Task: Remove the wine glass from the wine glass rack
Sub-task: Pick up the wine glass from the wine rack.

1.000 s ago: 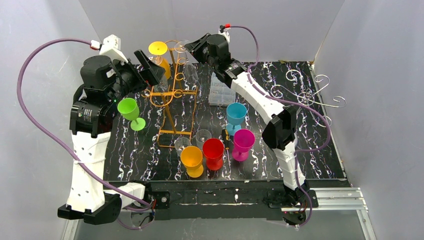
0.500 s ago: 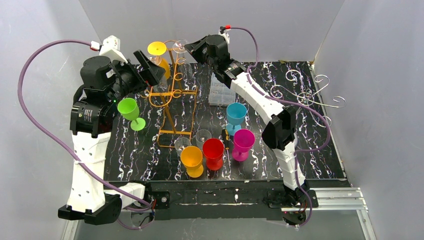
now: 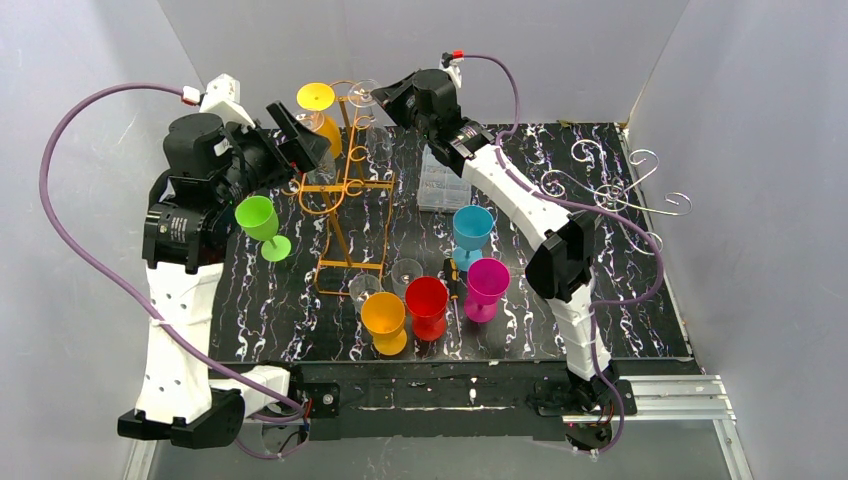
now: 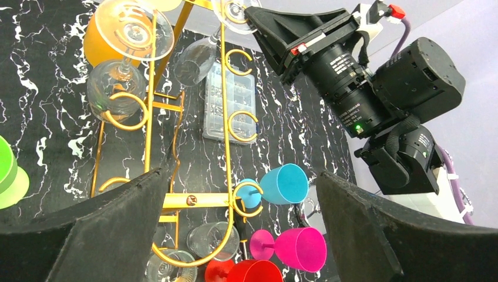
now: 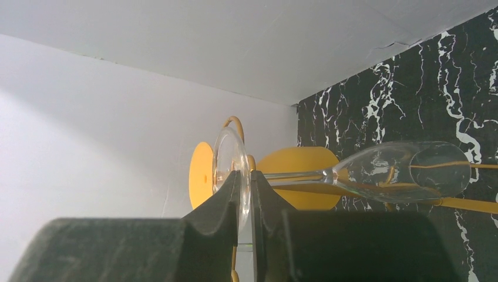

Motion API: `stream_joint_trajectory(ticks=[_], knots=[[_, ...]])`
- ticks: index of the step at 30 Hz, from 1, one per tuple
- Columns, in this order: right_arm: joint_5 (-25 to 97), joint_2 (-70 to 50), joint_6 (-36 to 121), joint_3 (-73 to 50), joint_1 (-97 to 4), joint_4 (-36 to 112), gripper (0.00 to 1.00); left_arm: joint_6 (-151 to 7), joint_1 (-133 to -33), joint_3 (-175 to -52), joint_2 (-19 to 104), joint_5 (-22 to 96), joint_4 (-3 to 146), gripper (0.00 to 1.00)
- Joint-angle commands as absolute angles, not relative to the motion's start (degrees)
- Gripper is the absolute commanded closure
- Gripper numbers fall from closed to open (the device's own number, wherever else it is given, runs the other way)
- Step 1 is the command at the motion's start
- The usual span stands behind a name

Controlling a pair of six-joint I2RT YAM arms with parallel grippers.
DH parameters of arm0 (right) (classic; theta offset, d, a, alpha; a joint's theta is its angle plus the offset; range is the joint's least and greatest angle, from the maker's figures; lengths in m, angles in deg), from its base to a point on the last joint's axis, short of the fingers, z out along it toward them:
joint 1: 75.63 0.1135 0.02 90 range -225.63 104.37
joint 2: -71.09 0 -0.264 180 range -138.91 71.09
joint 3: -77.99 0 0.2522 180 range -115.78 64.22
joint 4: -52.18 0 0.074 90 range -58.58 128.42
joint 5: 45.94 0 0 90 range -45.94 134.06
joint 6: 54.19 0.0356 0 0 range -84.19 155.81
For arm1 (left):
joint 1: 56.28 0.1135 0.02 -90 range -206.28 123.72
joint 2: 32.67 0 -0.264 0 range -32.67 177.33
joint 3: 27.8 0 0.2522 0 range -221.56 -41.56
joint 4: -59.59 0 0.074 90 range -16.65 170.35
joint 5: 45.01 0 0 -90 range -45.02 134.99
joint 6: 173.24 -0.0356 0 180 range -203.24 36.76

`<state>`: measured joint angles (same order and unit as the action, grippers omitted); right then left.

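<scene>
No legible text, label or number anywhere.

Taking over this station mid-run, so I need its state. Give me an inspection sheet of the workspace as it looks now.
Surface: black marbled table.
Job's things: gold rack upright; clear wine glass at its far top end; yellow glass hangs alongside.
Clutter: green cup, orange cup, red cup, magenta cup, blue cup, clear box, silver wire rack.
Grippers: right gripper shut on the wine glass foot; left gripper open, empty, beside the rack.
Cables: purple cable off each wrist, touching no glass.
Surroundings: grey walls.
</scene>
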<state>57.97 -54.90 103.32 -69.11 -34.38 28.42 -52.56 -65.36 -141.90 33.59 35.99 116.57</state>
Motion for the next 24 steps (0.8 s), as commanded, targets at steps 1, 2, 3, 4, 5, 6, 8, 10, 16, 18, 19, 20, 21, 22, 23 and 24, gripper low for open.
stream_joint_trajectory(ticks=[1,2,3,4,5,6,8,10,16,18,19,20,21,22,23,24], knots=[[60.3,-49.5,102.4,-69.9,-34.4,31.7,0.93,-52.4,-64.8,-140.9,33.0,35.7,115.4,0.02],[60.3,-49.6,102.4,-70.0,-34.4,31.7,0.93,-52.4,-64.7,-140.7,33.3,35.9,115.6,0.02],[60.3,-49.6,102.4,-70.0,-34.4,31.7,0.93,-52.4,-64.7,-140.5,33.5,36.1,115.7,0.02],[60.3,-49.6,102.4,-70.1,-34.3,31.5,0.93,-52.4,-64.6,-140.3,33.8,36.3,115.8,0.02],[60.3,-49.5,102.4,-70.0,-34.4,31.4,0.93,-52.4,-64.6,-139.9,34.1,36.4,115.9,0.02],[60.2,-49.5,102.3,-70.0,-34.3,31.3,0.93,-52.4,-64.6,-139.5,34.3,36.5,115.9,0.02],[60.4,-49.2,102.1,-69.8,-34.3,31.0,0.93,-52.4,-64.5,-138.7,34.7,36.5,115.7,0.02],[60.6,-48.9,102.1,-69.3,-34.3,31.0,0.92,-52.3,-64.5,-137.5,34.9,36.5,115.2,0.02],[60.5,-49.1,101.9,-70.1,-34.2,30.5,0.89,-52.3,-64.5,-136.3,35.5,36.5,115.1,0.02],[60.4,-49.1,101.8,-70.1,-34.2,30.5,0.88,-52.3,-64.4,-136.0,35.5,36.4,115.0,0.02],[60.3,-49.2,101.8,-70.1,-34.2,30.5,0.88,-52.3,-64.5,-136.0,35.5,36.5,114.9,0.02],[60.2,-49.3,101.8,-70.1,-34.3,30.5,0.88,-52.3,-64.4,-135.9,35.5,36.5,114.9,0.02],[60.2,-49.3,101.7,-70.1,-34.2,30.4,0.88,-52.4,-64.4,-135.8,35.5,36.5,114.9,0.02],[60.1,-49.3,101.8,-70.1,-34.2,30.4,0.88,-52.4,-64.4,-135.6,35.6,36.5,114.9,0.02],[60.0,-49.3,101.8,-70.1,-34.2,30.4,0.87,-52.3,-64.4,-135.6,35.5,36.5,114.9,0.02],[60.0,-49.2,101.7,-70.1,-34.2,30.4,0.86,-52.4,-64.4,-135.6,35.6,36.4,114.9,0.02]])
